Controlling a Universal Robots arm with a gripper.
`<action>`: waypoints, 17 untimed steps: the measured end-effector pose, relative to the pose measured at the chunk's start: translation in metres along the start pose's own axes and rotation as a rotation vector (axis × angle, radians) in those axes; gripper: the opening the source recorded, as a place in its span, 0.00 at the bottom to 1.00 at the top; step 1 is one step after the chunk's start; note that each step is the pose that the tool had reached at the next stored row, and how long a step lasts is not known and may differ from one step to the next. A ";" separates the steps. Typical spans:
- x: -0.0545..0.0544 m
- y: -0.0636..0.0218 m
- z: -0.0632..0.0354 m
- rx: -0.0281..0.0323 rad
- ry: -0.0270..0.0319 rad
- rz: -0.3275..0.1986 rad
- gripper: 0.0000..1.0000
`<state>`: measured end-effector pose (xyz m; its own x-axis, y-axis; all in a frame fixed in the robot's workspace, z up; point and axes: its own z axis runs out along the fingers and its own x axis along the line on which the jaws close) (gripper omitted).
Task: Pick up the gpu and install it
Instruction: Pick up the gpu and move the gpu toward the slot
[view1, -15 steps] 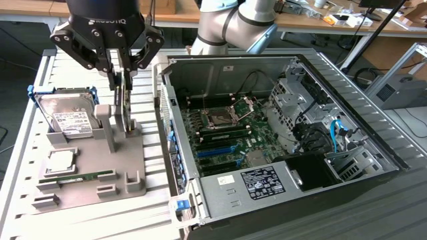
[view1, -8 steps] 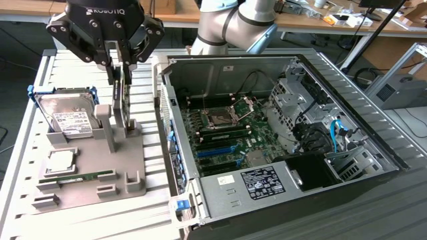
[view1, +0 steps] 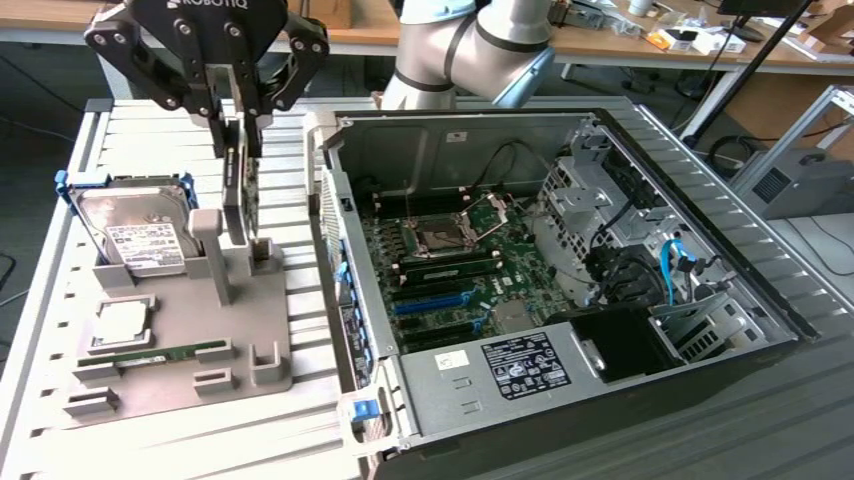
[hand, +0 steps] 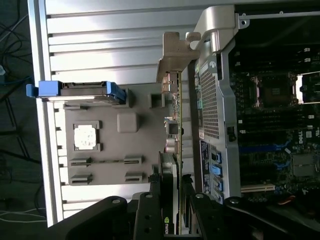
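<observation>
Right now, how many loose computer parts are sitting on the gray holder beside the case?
4. The hard drive stands at the gray holder's far end, the processor lies flat nearer, the memory stick beside it, and the gpu stands upright, gripped by the gripper. Nothing seems hidden.

Gripper (view1: 242, 145) body cut off at the exterior view's upper left edge, gpu (view1: 239, 205) top hidden within its clasp, hard drive (view1: 134, 225) label print unreadably small.

The gpu (view1: 239, 205), a thin dark card with a silver bracket, stands upright on edge, gripped by the hand (view1: 239, 150).
</observation>
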<state>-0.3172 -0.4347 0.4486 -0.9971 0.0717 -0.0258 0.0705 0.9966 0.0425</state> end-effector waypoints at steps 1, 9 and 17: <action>0.000 0.0001 -0.0015 0.0001 0.0001 0.000 0.27; 0.000 0.0005 -0.0104 0.0000 0.0000 0.000 0.27; -0.001 0.0009 -0.0193 0.0000 0.0000 0.000 0.27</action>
<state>-0.3172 -0.4347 0.4679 -0.9971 0.0717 -0.0258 0.0706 0.9966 0.0425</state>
